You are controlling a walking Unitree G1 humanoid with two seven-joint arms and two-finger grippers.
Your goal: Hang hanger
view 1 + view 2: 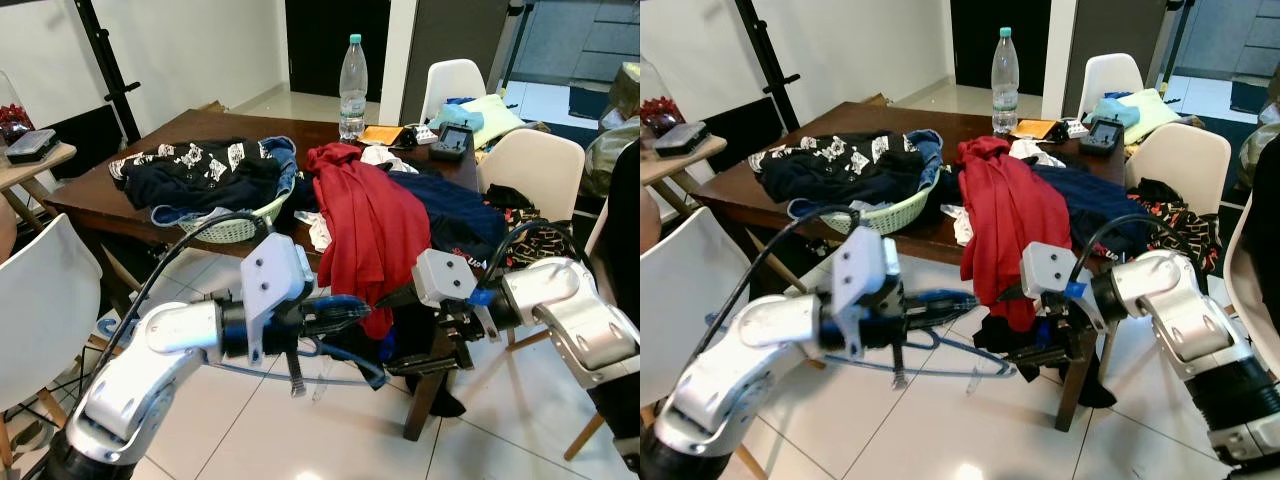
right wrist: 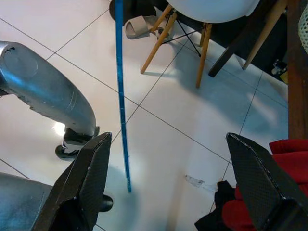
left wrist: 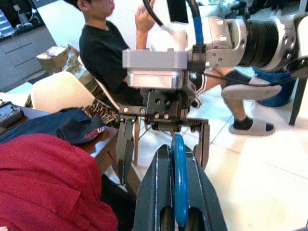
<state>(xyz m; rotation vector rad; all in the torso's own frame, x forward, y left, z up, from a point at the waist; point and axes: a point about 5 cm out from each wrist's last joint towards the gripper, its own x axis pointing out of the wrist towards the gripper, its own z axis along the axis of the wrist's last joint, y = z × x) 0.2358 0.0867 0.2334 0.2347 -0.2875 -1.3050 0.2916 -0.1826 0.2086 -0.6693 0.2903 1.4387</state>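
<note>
My left gripper (image 1: pixel 352 308) is shut on a blue wire hanger (image 1: pixel 940 350), holding it in front of the table's near edge. The hanger's hook (image 3: pixel 180 183) sits between the left fingers (image 3: pixel 154 192), and its thin bar (image 2: pixel 120 96) hangs low over the floor. My right gripper (image 2: pixel 167 139) stands open just to the right, facing the left one, with its fingers (image 3: pixel 124 154) spread wide on either side of the hanger's end and not touching it. A red garment (image 1: pixel 372 225) hangs off the table edge right behind both grippers.
The wooden table (image 1: pixel 200 125) carries a basket (image 1: pixel 235 225) of dark clothes, navy clothes (image 1: pixel 450 215) and a water bottle (image 1: pixel 352 85). White chairs (image 1: pixel 35 300) stand around it. A person (image 3: pixel 103 53) sits on the far right. White tiled floor (image 1: pixel 250 430) lies below.
</note>
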